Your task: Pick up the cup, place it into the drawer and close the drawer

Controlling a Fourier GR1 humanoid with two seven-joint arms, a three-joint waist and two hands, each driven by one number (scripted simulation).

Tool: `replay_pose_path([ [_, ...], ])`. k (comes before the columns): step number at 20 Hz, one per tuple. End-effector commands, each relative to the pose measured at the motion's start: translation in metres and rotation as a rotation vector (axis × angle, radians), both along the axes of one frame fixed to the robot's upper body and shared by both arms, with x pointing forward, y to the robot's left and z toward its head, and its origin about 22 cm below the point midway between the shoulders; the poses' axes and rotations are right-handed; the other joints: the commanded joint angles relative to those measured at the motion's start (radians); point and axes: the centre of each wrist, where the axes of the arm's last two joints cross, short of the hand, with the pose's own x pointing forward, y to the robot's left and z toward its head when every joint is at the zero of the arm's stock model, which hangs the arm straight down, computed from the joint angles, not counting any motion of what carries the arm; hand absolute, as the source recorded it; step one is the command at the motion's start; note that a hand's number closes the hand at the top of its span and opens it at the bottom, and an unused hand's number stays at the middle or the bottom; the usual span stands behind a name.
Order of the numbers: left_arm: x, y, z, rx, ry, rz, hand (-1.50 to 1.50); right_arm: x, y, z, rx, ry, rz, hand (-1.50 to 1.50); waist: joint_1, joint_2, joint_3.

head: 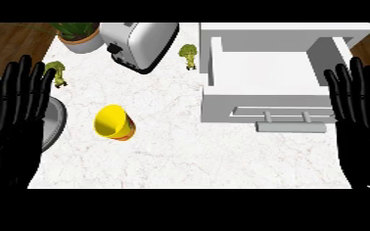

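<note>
You see the yellow cup [113, 122] standing upright on the tabletop [202, 156], just right of your open, empty left hand [22, 117]. The white drawer [264, 78] stands open, nothing inside, left of your open right hand [353, 112].

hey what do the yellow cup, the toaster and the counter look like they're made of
The yellow cup looks like smooth plastic: even, saturated colour with a matte sheen, though glazed ceramic is possible. The toaster looks like polished metal, with bright reflective bands on its silver body and dark end parts that may be plastic. The counter looks like white marble or similar stone, given its faint reddish veins.
</note>
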Motion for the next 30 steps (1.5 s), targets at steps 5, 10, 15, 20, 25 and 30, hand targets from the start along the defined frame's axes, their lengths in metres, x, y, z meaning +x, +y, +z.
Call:
replay_pose_path([
  [5,0.011,-0.029,-0.005,0.005,-0.064,0.328,-1.5,-0.013,0.002,0.003,-0.009,0.032,0.045,-1.5,-0.023,-0.008,-0.011],
  [10,0.024,-0.063,-0.027,-0.21,0.035,0.361,-1.5,-0.001,0.022,0.002,0.04,0.123,0.151,-1.5,-0.019,-0.006,-0.012],
  [15,0.049,-0.09,-0.016,-0.226,0.037,0.351,-1.5,0.007,0.01,0.001,0.045,0.108,0.135,-1.5,-0.015,-0.006,-0.011],
  [20,0.029,-0.079,-0.023,-0.233,0.032,0.347,-1.5,0.008,0.005,-0.004,0.028,0.108,0.131,-1.5,-0.011,-0.007,-0.011],
  [25,0.058,-0.071,-0.013,-0.229,0.037,0.372,-1.5,0.012,0.001,0.001,0.032,0.104,0.137,-1.5,-0.012,-0.007,-0.011],
  [30,0.028,-0.075,-0.04,-0.246,0.079,0.392,-1.5,0.024,0.015,0.017,0.046,0.103,0.127,-1.5,-0.008,-0.008,-0.012],
])
